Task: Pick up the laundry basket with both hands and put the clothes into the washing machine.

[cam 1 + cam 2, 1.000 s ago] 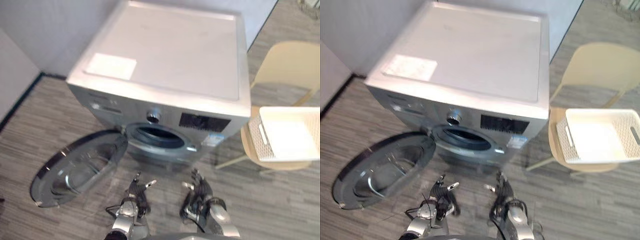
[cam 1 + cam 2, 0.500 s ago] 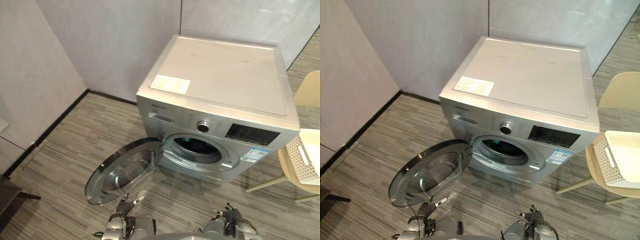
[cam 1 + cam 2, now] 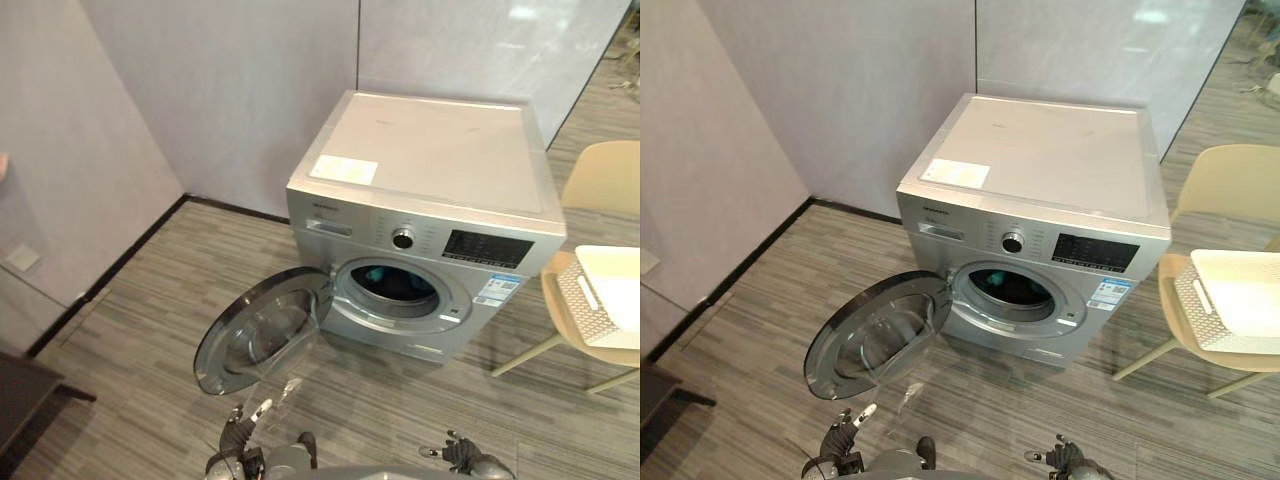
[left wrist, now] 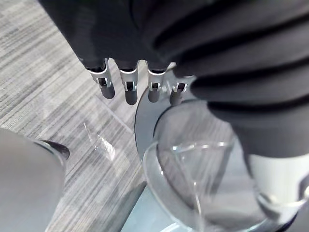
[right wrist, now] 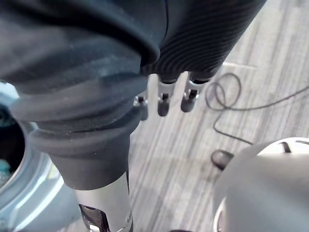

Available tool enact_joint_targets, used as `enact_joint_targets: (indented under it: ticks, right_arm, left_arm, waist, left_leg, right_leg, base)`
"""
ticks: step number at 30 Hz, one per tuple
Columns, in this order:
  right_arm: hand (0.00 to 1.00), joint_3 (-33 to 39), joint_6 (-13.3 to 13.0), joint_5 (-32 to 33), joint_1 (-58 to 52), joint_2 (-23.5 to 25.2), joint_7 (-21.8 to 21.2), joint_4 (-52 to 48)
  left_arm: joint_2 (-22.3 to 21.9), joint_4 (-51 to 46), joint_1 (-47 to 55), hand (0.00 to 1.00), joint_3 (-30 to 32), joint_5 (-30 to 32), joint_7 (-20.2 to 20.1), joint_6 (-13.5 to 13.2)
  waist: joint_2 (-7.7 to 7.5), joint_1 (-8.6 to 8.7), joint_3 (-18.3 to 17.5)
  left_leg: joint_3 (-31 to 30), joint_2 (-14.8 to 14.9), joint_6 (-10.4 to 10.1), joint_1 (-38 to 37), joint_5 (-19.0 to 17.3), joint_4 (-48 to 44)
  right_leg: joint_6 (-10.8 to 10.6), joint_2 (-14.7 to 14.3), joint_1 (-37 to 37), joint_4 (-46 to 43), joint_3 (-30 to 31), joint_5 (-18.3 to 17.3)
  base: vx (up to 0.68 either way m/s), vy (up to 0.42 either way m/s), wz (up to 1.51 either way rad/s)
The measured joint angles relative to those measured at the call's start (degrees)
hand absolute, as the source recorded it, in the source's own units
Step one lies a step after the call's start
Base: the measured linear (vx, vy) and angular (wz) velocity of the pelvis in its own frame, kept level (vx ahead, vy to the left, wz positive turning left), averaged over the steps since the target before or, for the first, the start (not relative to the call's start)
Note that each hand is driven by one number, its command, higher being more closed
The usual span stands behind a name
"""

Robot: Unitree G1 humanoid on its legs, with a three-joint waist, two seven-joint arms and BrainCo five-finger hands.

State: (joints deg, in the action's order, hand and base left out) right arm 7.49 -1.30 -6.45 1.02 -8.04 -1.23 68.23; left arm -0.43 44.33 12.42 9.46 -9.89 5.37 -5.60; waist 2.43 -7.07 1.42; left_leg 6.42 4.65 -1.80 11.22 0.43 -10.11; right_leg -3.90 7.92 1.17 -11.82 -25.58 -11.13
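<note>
our head camera has lifted over the last second, so the whole scene has slid. the washing machine (image 3: 430,190) now stands further off and whole in view, and both hands have sunk to the bottom edge. the things themselves have not shifted.

the round door (image 3: 262,330) stands wide open on our left of the drum (image 3: 392,285), where something teal shows, too small to name. the laundry basket (image 3: 1232,310) sits on the seat of the pale chair (image 3: 1230,185), just beside the machine on our right and well apart from both hands. its inside looks bare white from here.

the left hand (image 3: 238,440) is low over the floor (image 3: 130,330) near the door, its fingers (image 4: 128,89) straight in a row, slightly apart, holding nothing. the right hand (image 3: 464,456) hangs likewise, fingers (image 5: 163,101) loose and empty.

we judge the basket light and stiff, a perforated plastic shell that may flex or slip a little. it is best taken by the slot handles at its two short ends, one hand each, and kept level.
</note>
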Motion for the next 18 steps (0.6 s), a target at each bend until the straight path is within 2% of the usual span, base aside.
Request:
enact_joint_targets:
  ticks: [2, 3, 4, 5, 6, 8, 10, 11, 12, 13, 14, 15, 18]
  right_arm:
    - [0.00, -0.7, -0.1, -0.8, -0.1, 0.1, -0.1, 0.1]
    - [0.00, -0.7, -0.1, -1.0, -0.1, 0.0, -0.1, -0.1]
    - [0.00, -0.5, -0.2, -1.1, -0.3, -0.2, -0.1, -0.2]
    - [0.00, -0.5, 0.0, -1.8, -0.3, -0.7, -0.1, -0.4]
    - [0.00, -0.6, 0.0, -2.7, -0.3, -1.2, -0.1, -0.8]
    - [0.00, -0.7, 0.1, -3.2, -0.3, -2.2, -0.1, -0.8]
    - [0.00, -0.7, 0.3, -3.3, -0.5, -3.3, -0.2, -0.7]
    - [0.00, -0.7, 0.4, -3.3, -0.6, -3.6, -0.2, -0.7]
    - [0.00, 0.0, 0.5, -3.3, -1.0, -3.7, -0.2, -0.8]
    - [0.00, 0.6, 0.5, -3.3, -1.6, -3.3, -0.3, -0.7]
    - [0.00, 0.9, 0.5, -3.3, -2.3, -2.6, -0.4, -0.5]
    - [0.00, 1.3, 0.6, -3.3, -2.8, -1.4, -0.9, -0.5]
    - [0.00, 2.9, 0.7, -3.0, -4.0, -0.7, -1.6, -1.2]
  left_arm:
    - [-0.5, -5.3, 1.7, 0.00, 0.4, -2.6, 0.0, 0.0]
    - [-1.4, -8.3, 2.5, 0.00, 2.7, -3.3, 0.0, 0.1]
    - [-2.0, -10.0, 2.7, 0.00, 4.3, -3.7, 0.1, 0.1]
    - [-2.9, -13.8, 3.6, 0.00, 7.8, -4.3, 0.8, 0.3]
    - [-3.2, -17.3, 5.1, 0.00, 11.9, -4.1, 1.6, 0.4]
    - [-3.5, -22.0, 6.6, 0.00, 18.2, -3.8, 3.5, 0.6]
    - [-3.7, -28.6, 6.9, 0.00, 27.5, -1.2, 6.3, 0.6]
    - [-3.6, -30.0, 6.9, 0.00, 29.2, -0.5, 6.7, 0.5]
    - [-3.3, -33.6, 6.6, 0.00, 31.9, 1.8, 8.4, 0.7]
    - [-2.9, -35.4, 5.6, 0.00, 32.8, 2.9, 8.8, 0.8]
    - [-2.6, -35.9, 4.4, 0.00, 33.3, 3.7, 9.4, 0.8]
    - [-2.6, -36.7, 2.1, 0.00, 35.1, 4.1, 10.6, 1.0]
    - [-2.7, -37.7, -0.1, 0.00, 37.4, 4.6, 15.2, 1.5]
  waist:
    - [1.20, 0.10, 0.7]
    - [1.25, 0.20, 0.8]
    - [1.68, 0.25, 1.0]
    - [2.33, 0.03, 1.4]
    - [2.38, 0.16, 1.5]
    - [2.11, 0.11, 1.4]
    - [2.66, 0.16, 1.5]
    - [2.79, 0.21, 1.4]
    - [3.69, 0.52, 0.6]
    - [2.80, 1.44, 0.1]
    - [2.00, 1.54, -0.1]
    - [1.50, 1.63, 0.1]
    - [1.10, 1.78, -0.4]
  left_leg:
    - [-1.2, -0.3, -0.3, -0.3, 2.2, 1.5]
    - [1.3, -0.2, -0.4, 0.3, 3.8, 2.4]
    - [4.4, 0.6, -0.3, 0.4, 3.7, 2.5]
    - [10.0, 3.1, 0.9, 0.6, 2.5, 0.3]
    - [10.6, 4.7, 1.7, 0.9, 1.8, -3.2]
    - [6.1, 4.9, 0.0, 1.1, 0.6, -7.3]
    - [-2.7, 5.2, -3.5, 0.3, -1.8, -10.3]
    - [-4.2, 5.0, -4.4, -0.4, -2.3, -9.5]
    - [-4.9, 3.7, -4.2, -2.2, -4.4, -5.5]
    - [-4.9, 2.5, -3.8, -2.5, -4.6, -2.4]
    - [-4.7, 1.3, -3.6, -2.5, -3.7, -1.2]
    - [-4.1, -0.2, -2.6, -3.2, -2.7, 0.9]
    - [-1.4, -2.9, -1.2, -6.9, -1.8, 4.5]
  right_leg:
    - [0.3, 0.0, 1.7, 0.5, -3.5, 0.2]
    - [0.7, 0.2, 2.2, 1.4, -5.9, 0.8]
    - [0.7, 0.2, 2.7, 1.7, -6.8, 1.0]
    - [0.9, 0.3, 3.0, 1.7, -7.6, 1.1]
    - [0.8, 1.1, 3.3, 1.5, -7.5, 1.2]
    - [0.1, 2.6, 3.3, 1.9, -6.2, 1.8]
    - [-1.6, 3.9, 3.9, 3.8, -4.1, 3.8]
    - [-2.3, 4.0, 3.9, 4.3, -4.0, 4.6]
    - [-3.8, 4.2, 4.7, 7.2, -3.9, 6.7]
    - [-4.2, 4.6, 4.7, 8.8, -4.6, 8.0]
    - [-4.2, 5.5, 4.6, 9.6, -4.9, 8.9]
    - [-4.3, 6.7, 4.6, 10.3, -5.2, 10.2]
    - [-4.9, 9.6, 5.5, 10.7, -4.1, 11.9]
  base:
    - [-0.09, -0.053, 0.75]
    - [-0.10, -0.007, 0.71]
    - [-0.12, 0.022, 0.69]
    - [-0.09, 0.060, 0.39]
    - [-0.07, 0.087, 0.13]
    - [-0.02, 0.184, -0.24]
    - [-0.02, 0.350, -0.46]
    - [0.01, 0.409, -0.33]
    - [0.03, 0.320, 0.02]
    - [0.03, 0.294, 0.17]
    - [0.04, 0.252, 0.22]
    - [0.04, 0.174, 0.04]
    - [0.01, 0.197, -0.29]
